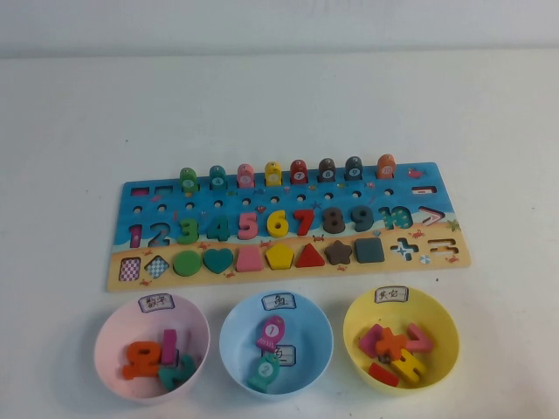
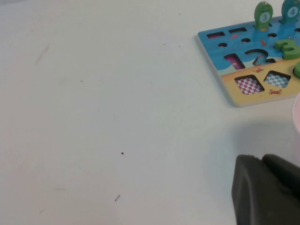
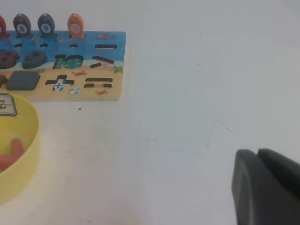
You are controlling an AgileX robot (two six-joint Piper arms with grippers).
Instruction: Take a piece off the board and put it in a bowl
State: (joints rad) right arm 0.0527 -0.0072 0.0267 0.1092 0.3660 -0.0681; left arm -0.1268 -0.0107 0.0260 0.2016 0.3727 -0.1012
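The blue and sand-coloured puzzle board (image 1: 441,179) lies mid-table with a row of fish pegs (image 1: 272,175), numbers such as the yellow 6 (image 1: 277,223), and shapes such as the red triangle (image 1: 309,255). The slots for 1, 2 and two shapes at its left end are empty. Three bowls stand in front of it: pink (image 1: 105,325), blue (image 1: 232,325) and yellow (image 1: 353,316), each holding pieces. Neither arm shows in the high view. My left gripper (image 2: 260,158) is shut and empty over bare table left of the board (image 2: 229,89). My right gripper (image 3: 257,152) is shut and empty, right of the board (image 3: 115,63).
White table all round. The pink bowl's rim (image 2: 296,112) shows close to my left gripper, and the yellow bowl (image 3: 29,140) lies in front of the board's right end. Open table lies left and right of the board.
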